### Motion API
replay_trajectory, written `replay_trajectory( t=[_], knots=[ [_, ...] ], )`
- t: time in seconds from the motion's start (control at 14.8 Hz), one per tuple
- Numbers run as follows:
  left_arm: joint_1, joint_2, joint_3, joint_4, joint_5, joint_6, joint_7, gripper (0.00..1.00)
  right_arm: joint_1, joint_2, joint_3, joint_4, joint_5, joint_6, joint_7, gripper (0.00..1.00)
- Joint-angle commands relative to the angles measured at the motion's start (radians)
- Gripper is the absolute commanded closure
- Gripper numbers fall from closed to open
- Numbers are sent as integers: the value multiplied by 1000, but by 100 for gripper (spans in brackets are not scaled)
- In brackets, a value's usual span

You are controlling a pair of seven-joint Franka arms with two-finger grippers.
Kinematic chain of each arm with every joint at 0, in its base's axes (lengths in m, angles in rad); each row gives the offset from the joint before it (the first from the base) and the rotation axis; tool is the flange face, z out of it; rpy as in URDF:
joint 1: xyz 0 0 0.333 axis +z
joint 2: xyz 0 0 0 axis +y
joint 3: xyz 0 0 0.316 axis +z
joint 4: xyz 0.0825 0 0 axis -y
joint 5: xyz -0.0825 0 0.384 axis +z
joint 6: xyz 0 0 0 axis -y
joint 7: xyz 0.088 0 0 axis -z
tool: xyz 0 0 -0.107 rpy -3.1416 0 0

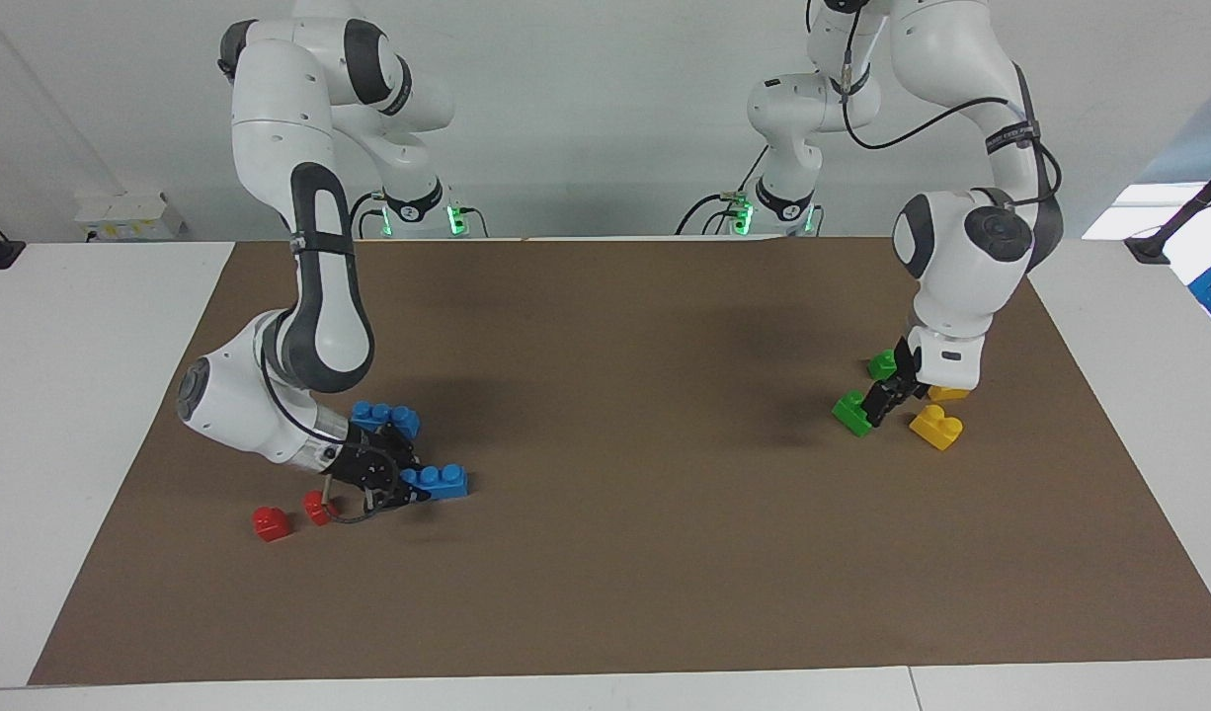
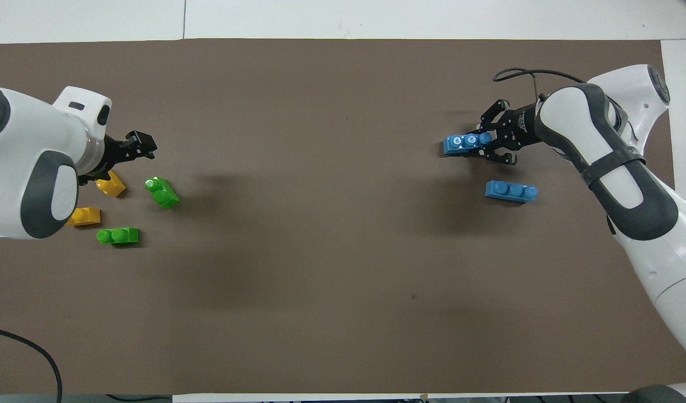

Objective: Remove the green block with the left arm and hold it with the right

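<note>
Left end effector [image 1: 884, 397] raised, fingers spread, holding nothing. Just below its tips, on the brown mat [image 1: 645, 553] covering the counter: small bright green plastic two-stud block [image 1: 850, 411], released and apart from the fingers. Second green block [image 2: 117, 236], two yellow plastic blocks [image 1: 936, 427] close by. Right end effector [image 1: 393, 484] low at the right arm's end, clamped on a blue three-stud plastic brick [image 1: 440, 482]; another blue brick [image 1: 385, 418] and two red blocks [image 1: 271, 522] beside it. No containers visible.

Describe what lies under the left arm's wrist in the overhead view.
One yellow block and a nearer yellow block poke out from beneath it; their other ends are covered. The left gripper is open and empty; the right gripper holds a blue block.
</note>
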Motion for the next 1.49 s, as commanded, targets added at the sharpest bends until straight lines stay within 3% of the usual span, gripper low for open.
replay_trajectory(
  t=[0.0,0.27,0.47,0.75,1.22,1.42],
  knots=[
    [8,-87,-3,32,-8,-130,105,0,20,-22,2,-39,10,31,-1,0],
    [8,-226,-3,21,-11,-265,197,0,15,-88,-1,-25,0,-32,5,0],
    [1,-277,-3,14,-13,-333,251,0,8,-177,-8,-25,-23,-104,15,0],
    [8,-323,3,-9,-40,-402,421,0,-8,-298,-10,-6,-199,-198,-17,0],
    [8,-358,3,-16,-63,-399,429,0,-12,-467,-8,-1,-434,-337,-488,0],
    [19,-340,52,-2,-183,-358,426,0,-8,-574,-8,-1,-485,-443,-693,0]
  ],
)
